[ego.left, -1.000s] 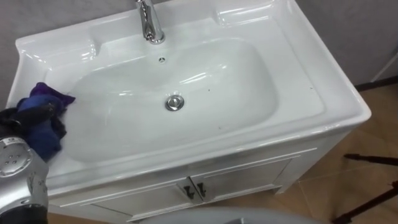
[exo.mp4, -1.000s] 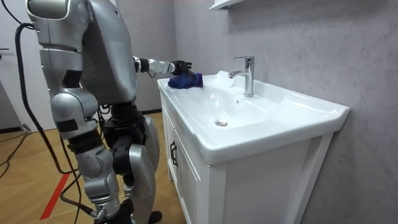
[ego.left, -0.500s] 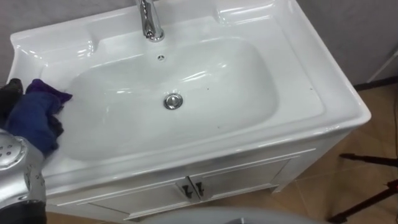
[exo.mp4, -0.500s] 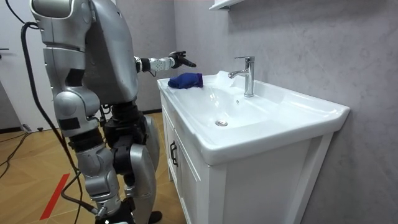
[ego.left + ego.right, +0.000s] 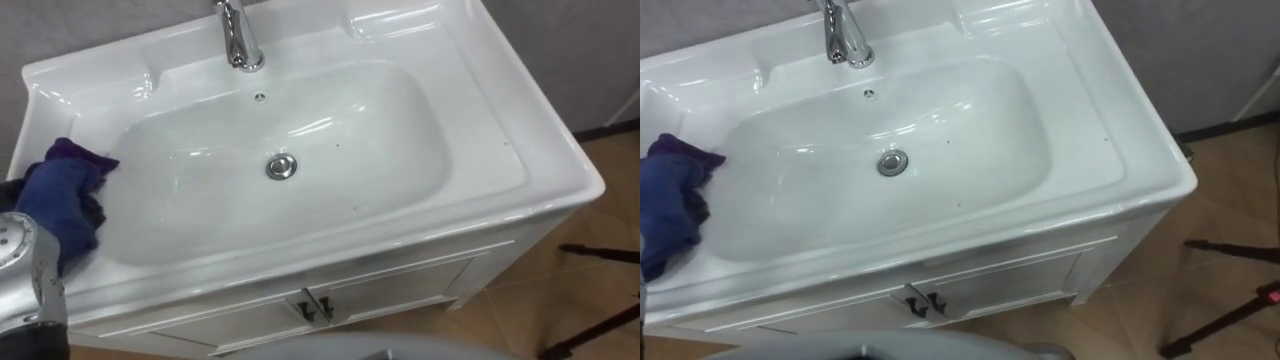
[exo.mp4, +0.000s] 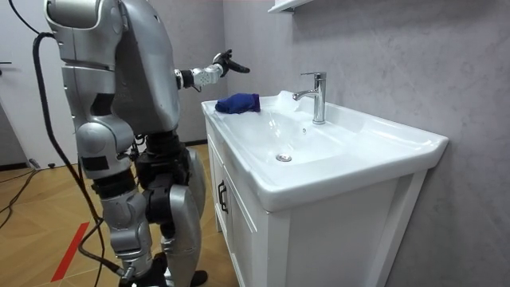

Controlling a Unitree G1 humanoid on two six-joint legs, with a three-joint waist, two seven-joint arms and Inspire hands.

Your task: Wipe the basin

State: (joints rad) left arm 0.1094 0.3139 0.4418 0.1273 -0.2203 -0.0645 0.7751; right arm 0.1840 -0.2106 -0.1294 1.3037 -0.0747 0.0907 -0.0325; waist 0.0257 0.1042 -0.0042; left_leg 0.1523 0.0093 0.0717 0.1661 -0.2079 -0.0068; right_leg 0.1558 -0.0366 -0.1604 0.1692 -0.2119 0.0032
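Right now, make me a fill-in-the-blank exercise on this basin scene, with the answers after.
1. By the robot's sides, the cloth lies on the basin's ___ rim.
2. In the room view, the left hand hangs ___ the cloth without touching it.
3. Seen from the robot, the faucet stands ___ the drain.
4. The cloth's colour is ___.

Answers: left; above; behind; blue
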